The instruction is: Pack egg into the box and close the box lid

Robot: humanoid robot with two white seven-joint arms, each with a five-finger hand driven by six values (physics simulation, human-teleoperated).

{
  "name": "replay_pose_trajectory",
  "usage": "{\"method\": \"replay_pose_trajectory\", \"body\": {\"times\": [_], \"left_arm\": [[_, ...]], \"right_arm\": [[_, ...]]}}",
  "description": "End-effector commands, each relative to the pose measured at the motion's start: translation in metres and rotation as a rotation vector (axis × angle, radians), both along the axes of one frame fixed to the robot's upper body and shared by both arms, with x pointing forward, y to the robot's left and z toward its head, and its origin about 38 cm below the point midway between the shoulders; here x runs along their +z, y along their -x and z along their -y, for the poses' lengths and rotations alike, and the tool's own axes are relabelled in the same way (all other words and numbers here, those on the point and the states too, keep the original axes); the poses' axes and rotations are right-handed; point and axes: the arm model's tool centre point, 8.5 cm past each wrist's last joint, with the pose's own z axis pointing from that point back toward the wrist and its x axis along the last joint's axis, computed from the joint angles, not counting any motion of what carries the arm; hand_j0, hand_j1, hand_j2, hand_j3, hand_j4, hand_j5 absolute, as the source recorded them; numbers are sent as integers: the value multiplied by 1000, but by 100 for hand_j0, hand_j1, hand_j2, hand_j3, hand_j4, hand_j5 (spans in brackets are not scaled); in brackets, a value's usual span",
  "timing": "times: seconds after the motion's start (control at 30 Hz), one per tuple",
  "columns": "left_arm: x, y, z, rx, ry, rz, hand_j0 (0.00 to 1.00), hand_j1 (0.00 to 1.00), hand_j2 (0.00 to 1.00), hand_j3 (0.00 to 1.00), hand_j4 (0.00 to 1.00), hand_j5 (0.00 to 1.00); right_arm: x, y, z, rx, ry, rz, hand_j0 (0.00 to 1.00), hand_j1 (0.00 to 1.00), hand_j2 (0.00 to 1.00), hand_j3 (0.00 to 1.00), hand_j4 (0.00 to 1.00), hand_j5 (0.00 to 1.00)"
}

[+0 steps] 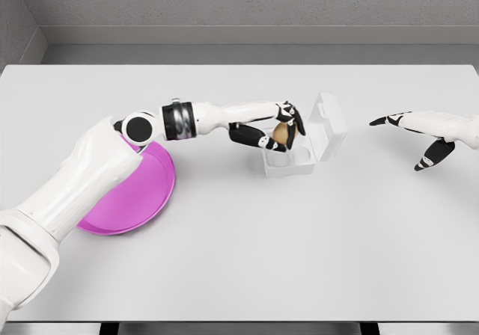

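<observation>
A brown egg (282,134) sits in the fingers of my left hand (281,129), which hovers just over the open white box (293,161) near the table's middle. The box lid (330,123) stands upright, hinged back to the right. My left arm reaches across from the lower left, passing over a pink plate (146,197). My right hand (419,133) floats at the right edge with its fingers spread, holding nothing, well apart from the box.
The pink plate lies on the white table (247,260) at the left, partly hidden by my left forearm. A grey wall runs behind the table's far edge.
</observation>
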Motion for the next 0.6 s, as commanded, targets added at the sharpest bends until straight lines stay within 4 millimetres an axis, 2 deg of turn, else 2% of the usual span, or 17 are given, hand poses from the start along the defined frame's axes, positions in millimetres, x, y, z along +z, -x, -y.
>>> {"method": "replay_pose_trajectory", "body": {"times": [0.0,0.23,0.57], "left_arm": [[-4,-3,-2,18,4,-22,30,30,30,30,30,30],[-4,-2,0,17,21,-32,31,31,31,31,31,31],[0,-1,0,31,146,-111,31,31,31,31,31,31]], "right_arm": [[1,0,1,-3,-3,0,100,100,100,100,100,100],[1,0,0,-2,-3,0,100,100,100,100,100,100],[0,1,0,1,-2,-1,100,100,100,100,100,100]]}}
